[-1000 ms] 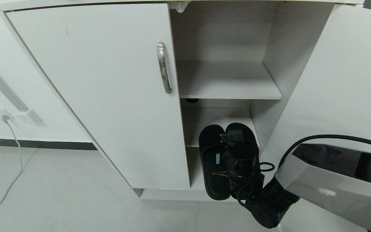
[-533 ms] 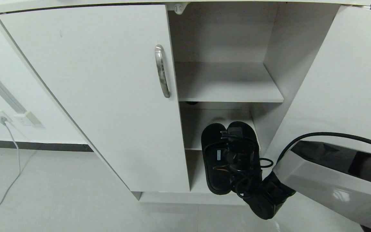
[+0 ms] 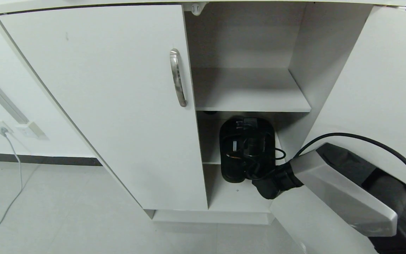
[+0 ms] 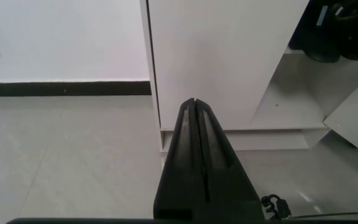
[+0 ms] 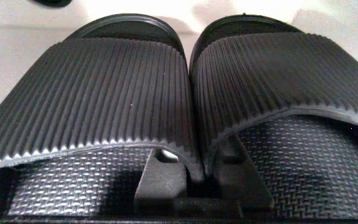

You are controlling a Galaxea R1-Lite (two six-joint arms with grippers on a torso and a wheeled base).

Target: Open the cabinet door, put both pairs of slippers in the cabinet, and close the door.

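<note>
We see the right claw [image 5: 194, 177] clamped on the inner edges of the black slippers [image 3: 233, 165], held at the cabinet's [image 3: 301, 53] middle shelf [image 3: 210, 141], the right door [image 3: 375, 88] standing open. One insole's small white label [image 3: 234, 145] is too small to read. The left claw [image 4: 194, 118], its two sides pressed together, hangs low before the closed left door [image 3: 111, 106].

Plain white wall [image 3: 58, 134], left of frame. White flat-fronted cabinet [image 3: 93, 106] stands against it. Black skirting strip [image 3: 41, 158] at wall foot. Pale grey tiled floor [image 3: 65, 218], lower left. White wall socket [image 3: 1, 127], mid left; thin grey cable [image 3: 21, 176] trails to floor.
</note>
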